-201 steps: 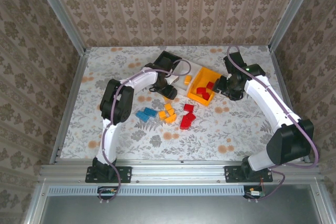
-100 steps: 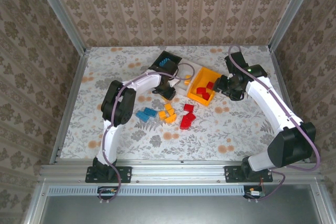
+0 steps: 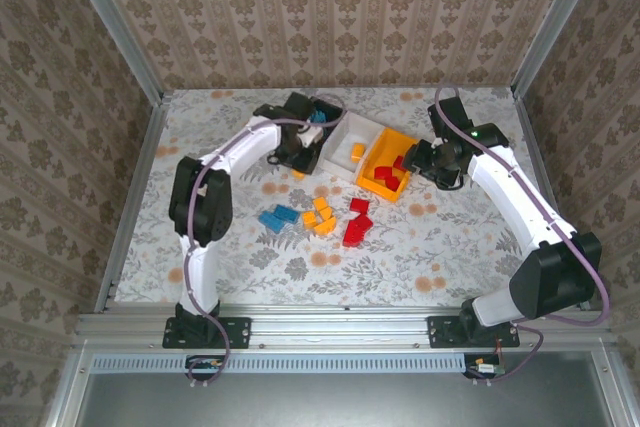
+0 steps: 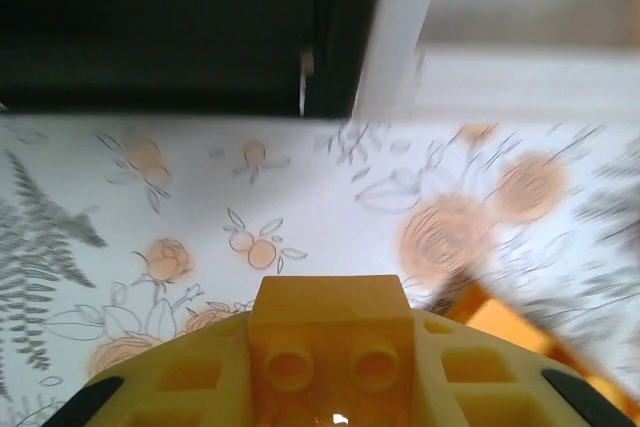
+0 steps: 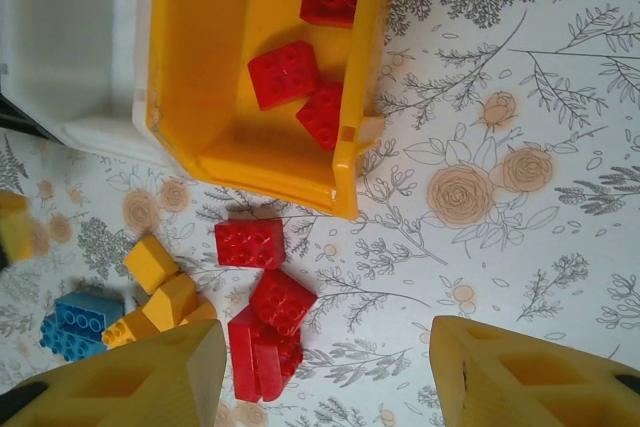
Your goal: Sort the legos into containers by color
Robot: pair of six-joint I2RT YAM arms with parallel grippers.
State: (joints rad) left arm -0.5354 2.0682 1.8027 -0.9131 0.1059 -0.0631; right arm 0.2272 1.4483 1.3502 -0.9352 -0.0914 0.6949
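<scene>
Left end effector [image 4: 330,372]: closed narrow on one orange-yellow brick [image 4: 330,319], held above the counter [image 4: 300,197] just in front of the gap between the black bin [image 4: 160,27] and the white bin [image 4: 520,77]. Right end effector [image 5: 325,387]: fingers apart with nothing between them, hovering beyond the orange-yellow bin [image 5: 180,67], on its side away from the white bin.

Hidden or unclear:
- The left wrist view is blurred, and the frame edge cuts off the lower part of the held brick. A second orange-yellow piece [image 4: 505,319] beside it is too smeared to read.
- In the top view the left arm covers much of the black bin. Blue pieces [image 3: 318,118] show inside, but their number cannot be told.
- The lowest loose red bricks overlap.

Counts:
- Bins: three.
- Orange-yellow bin: three red bricks [image 5: 285,72].
- White bin: one orange-yellow brick [image 3: 357,152].
- Loose on the counter, on the near side of the white bin: a blue group [image 3: 279,217] of at least two, an orange-yellow group [image 3: 320,215] of about four, and a red group [image 3: 356,221] of at least three.

Orientation:
- Held brick: two studs face the wrist camera, side by side across the jaws.
- White and orange-yellow bins: long sides together. Their long axes run from the near edge toward the far wall, leaning slightly right.
</scene>
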